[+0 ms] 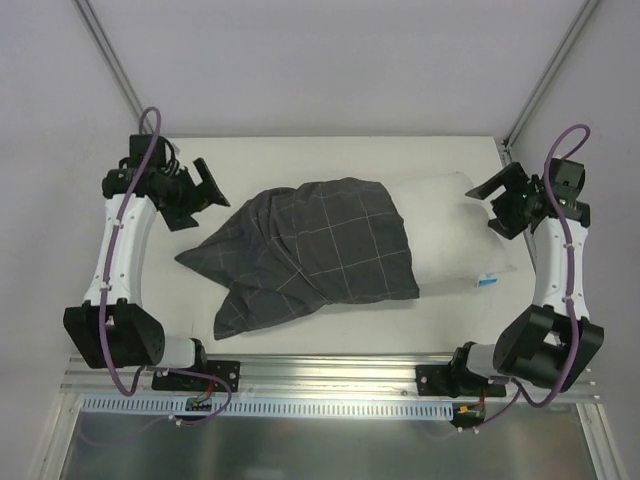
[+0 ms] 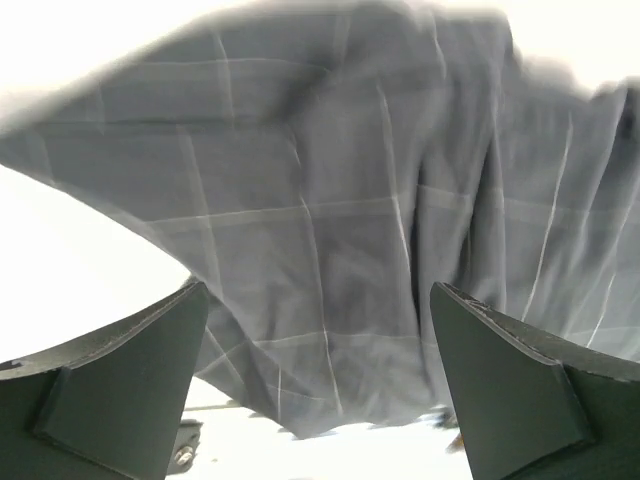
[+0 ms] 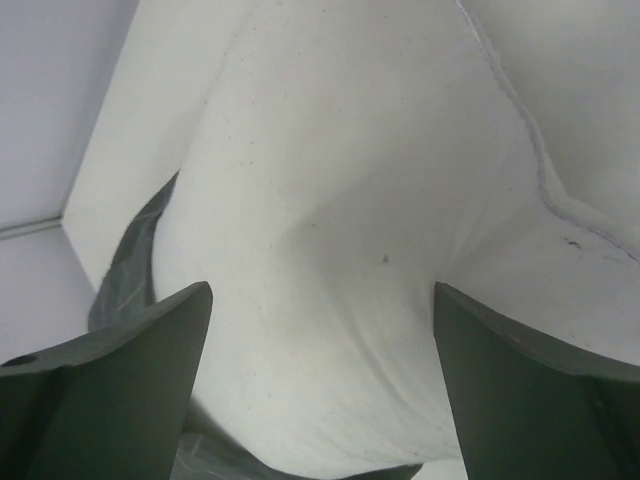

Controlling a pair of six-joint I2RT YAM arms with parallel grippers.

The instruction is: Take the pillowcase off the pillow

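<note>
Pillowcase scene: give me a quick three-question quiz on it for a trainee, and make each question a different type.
1. True or false: the pillowcase covers the whole pillow.
2. Where is the small blue label? A) at the pillow's left end, B) near the pillow's bare right end, C) on the pillowcase.
3. In a few words: how do the jaws of the left gripper and the right gripper stand?

Key: 1 false, the right end is bare; 2 B; 3 both open.
</note>
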